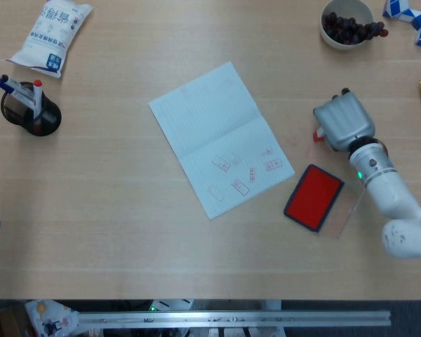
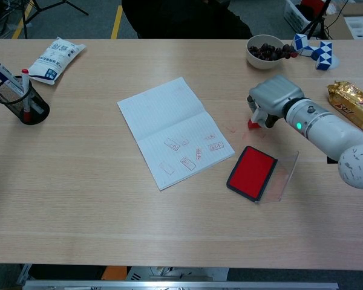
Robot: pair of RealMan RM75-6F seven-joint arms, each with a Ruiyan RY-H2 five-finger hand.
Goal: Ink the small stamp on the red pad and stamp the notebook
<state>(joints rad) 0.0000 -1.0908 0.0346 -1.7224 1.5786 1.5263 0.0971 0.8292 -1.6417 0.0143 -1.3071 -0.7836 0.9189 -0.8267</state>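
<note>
Light wood table point(image 1: 126, 232), seen from above and from the chest. The open white lined notebook point(image 1: 217, 137) lies tilted mid-table; its lower page carries several small red stamp marks point(image 1: 238, 172). Landmark: the red ink pad point(image 1: 313, 196), black-edged, w/ its clear lid point(image 1: 345, 210) open beside it, sits just right of the notebook's lower corner.

Right hand point(image 1: 342, 121), grey metal on a white arm, is just above the pad and well right of the notebook. Fingers are curled in around the small stamp w/ red base point(image 2: 255, 124), which pokes out below the hand, at or just over the tabletop; contact w/ table can't be told. Left hand barely in view, fingertips at the left edge.

Far left of the pad: black mesh pen cup point(image 1: 29, 109), white snack packet point(image 1: 51, 35). Above the pad, top edge: white bowl of dark grapes point(image 1: 347, 22).
</note>
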